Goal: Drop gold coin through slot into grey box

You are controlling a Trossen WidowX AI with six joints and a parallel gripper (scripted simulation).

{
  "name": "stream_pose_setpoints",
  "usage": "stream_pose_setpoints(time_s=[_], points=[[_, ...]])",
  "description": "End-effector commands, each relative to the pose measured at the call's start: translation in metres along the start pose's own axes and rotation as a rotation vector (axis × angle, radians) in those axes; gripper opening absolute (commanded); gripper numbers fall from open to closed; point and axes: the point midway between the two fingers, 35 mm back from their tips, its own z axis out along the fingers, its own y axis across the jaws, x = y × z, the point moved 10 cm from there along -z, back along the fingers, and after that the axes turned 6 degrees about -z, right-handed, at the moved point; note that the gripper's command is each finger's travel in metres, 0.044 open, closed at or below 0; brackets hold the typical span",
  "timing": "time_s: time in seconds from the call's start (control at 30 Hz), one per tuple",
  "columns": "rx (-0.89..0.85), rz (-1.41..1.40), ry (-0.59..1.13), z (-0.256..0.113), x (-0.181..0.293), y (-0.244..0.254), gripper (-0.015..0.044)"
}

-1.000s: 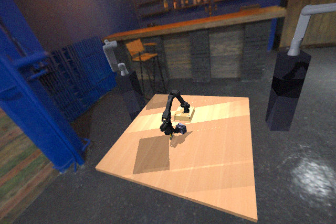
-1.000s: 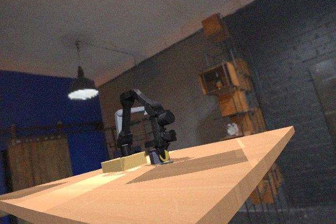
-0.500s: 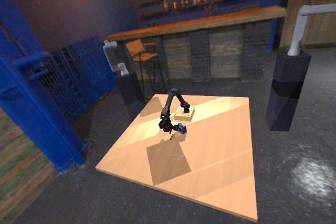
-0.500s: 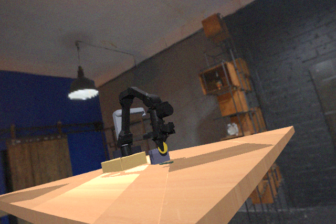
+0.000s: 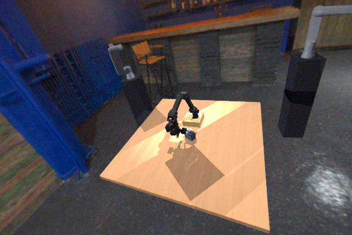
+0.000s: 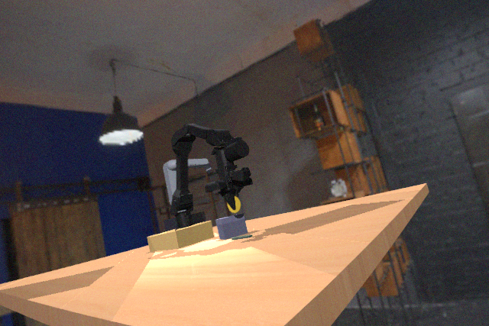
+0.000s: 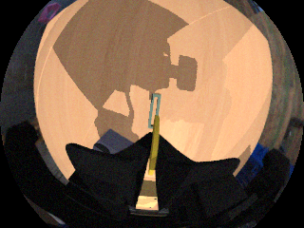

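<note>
The gold coin (image 5: 177, 135) (image 6: 238, 204) (image 7: 156, 135) is upright between the fingertips of my gripper (image 6: 231, 201) (image 7: 153, 136). The gripper is shut on it, fingers pointing down. The wrist view shows the coin edge-on, its far end sticking out past the fingertips. The dark-green holder (image 5: 179, 143) (image 6: 241, 237) (image 7: 151, 114) is on the table below, empty, with the coin clear above it. The grey box (image 5: 190, 135) (image 6: 231, 228) (image 7: 115, 141) looks bluish and stands beside the holder. In the wrist view it is left of the coin, partly hidden by a finger; its slot is not clear there.
A pale yellow block (image 5: 191, 123) (image 6: 194, 234) is at the arm's base, behind the box in the top view. The wooden table (image 5: 241, 169) (image 6: 237, 286) carries everything. Shadows of the arm fall around the holder. Two grey arms on dark pedestals stand beyond the table.
</note>
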Motion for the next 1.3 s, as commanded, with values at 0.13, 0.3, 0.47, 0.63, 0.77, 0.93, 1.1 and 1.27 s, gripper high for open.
stream_pose_setpoints(time_s=[0.13,0.3,0.47,0.63,0.77,0.93,1.1,1.27], points=[[0.001,-0.077,-0.015,-0.0081,-0.0006,-0.0001,0.0],[0.002,-0.248,-0.015,-0.0082,-0.0012,0.0002,0.0],[0.004,-0.42,-0.014,-0.0083,-0.0019,0.0005,0.0],[0.005,-0.591,-0.014,-0.0085,-0.0025,0.0009,0.0],[0.006,-0.728,-0.014,-0.0086,-0.003,0.0012,0.0],[0.007,-0.899,-0.014,-0.0088,-0.0037,0.0015,0.0],[0.008,-1.071,-0.013,-0.0089,-0.0043,0.0019,0.0],[0.009,-1.121,-0.013,-0.009,-0.0045,0.002,0.0]])
